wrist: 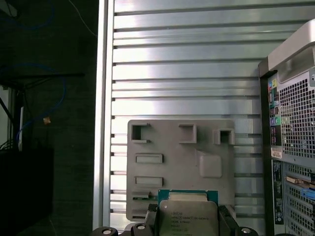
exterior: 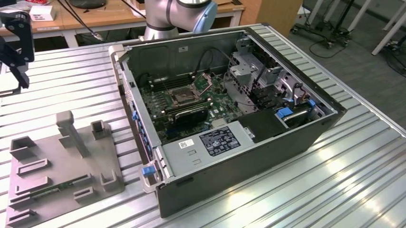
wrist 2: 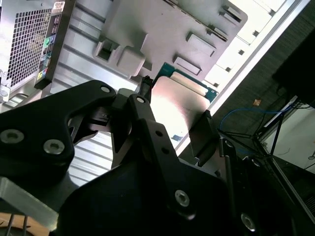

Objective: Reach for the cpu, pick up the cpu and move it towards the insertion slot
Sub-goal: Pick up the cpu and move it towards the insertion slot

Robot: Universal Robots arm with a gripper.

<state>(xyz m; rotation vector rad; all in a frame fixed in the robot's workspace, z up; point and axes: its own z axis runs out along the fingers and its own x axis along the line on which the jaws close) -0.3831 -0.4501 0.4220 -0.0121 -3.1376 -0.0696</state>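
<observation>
The cpu (wrist: 187, 217), a flat square chip with a pale metal top and a green edge, sits between the two black fingers (wrist: 150, 216) of my gripper (wrist: 188, 221), which is shut on it. In the second wrist view the cpu (wrist 2: 177, 101) also shows clamped by its edges in the gripper (wrist 2: 174, 113). It hangs well above the gray fixture plate (wrist: 179, 157). In the exterior view the gripper (exterior: 19, 71) is high at the exterior view's left, far from the insertion slot (exterior: 180, 97), a dark square socket with a metal frame on the board inside the open computer case (exterior: 254, 137).
The fixture plate (exterior: 57, 180) lies on the ribbed metal table (exterior: 330, 180) left of the case and carries raised blocks and a green memory stick (exterior: 54, 187). The arm's base (exterior: 171, 19) stands behind the case. Drive cages and cables crowd the case's right half.
</observation>
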